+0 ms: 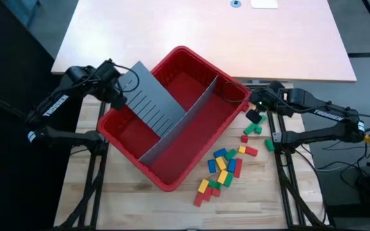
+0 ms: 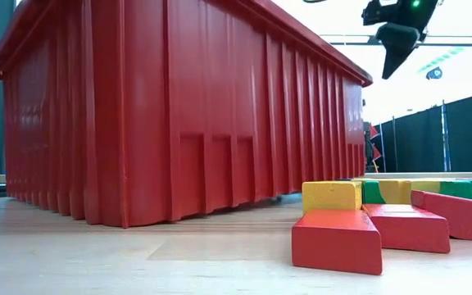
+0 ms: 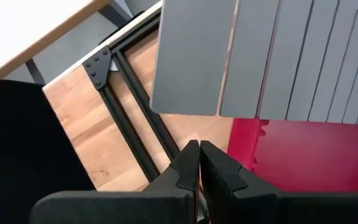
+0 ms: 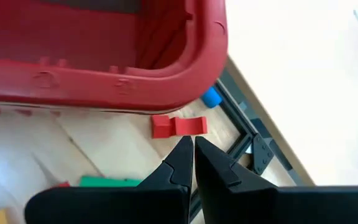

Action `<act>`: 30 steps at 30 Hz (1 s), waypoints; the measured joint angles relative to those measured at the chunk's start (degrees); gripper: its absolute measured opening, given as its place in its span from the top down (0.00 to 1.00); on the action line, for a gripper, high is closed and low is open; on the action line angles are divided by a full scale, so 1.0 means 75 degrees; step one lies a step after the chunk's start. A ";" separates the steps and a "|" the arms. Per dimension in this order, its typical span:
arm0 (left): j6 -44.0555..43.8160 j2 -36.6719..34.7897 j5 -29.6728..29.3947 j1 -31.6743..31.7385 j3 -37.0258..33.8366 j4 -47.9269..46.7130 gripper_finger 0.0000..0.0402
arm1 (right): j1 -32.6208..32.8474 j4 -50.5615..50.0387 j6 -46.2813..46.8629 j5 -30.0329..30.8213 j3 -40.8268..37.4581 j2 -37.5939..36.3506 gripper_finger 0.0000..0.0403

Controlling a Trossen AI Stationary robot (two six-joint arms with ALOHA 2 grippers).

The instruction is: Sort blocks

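no block is sorted yet. the right claw (image 1: 254, 116), closed and empty, hovers over the surface (image 1: 172, 205) beside the red bin (image 1: 172, 186); the blocks (image 1: 222, 168) lie scattered below and beyond it. next it likely must open and descend on one. the left claw (image 1: 116, 97), closed, waits at the bin's far side.

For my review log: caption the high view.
Red bin angled on table, blocks scattered beside it.
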 joint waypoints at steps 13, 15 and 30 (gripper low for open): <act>-0.0127 0.0204 -0.0435 0.0000 -0.0003 0.0003 1.00 | -0.0328 0.0669 -0.0359 -0.0058 0.0000 0.0009 1.00; -0.0133 0.0207 -0.0434 0.0000 -0.0003 0.0003 1.00 | -0.0331 0.0719 -0.0364 -0.0060 0.0000 0.0009 1.00; -0.0308 0.0192 0.0991 0.0001 -0.0949 0.0057 1.00 | -0.0417 0.1436 -0.0387 -0.0058 0.0000 0.0024 1.00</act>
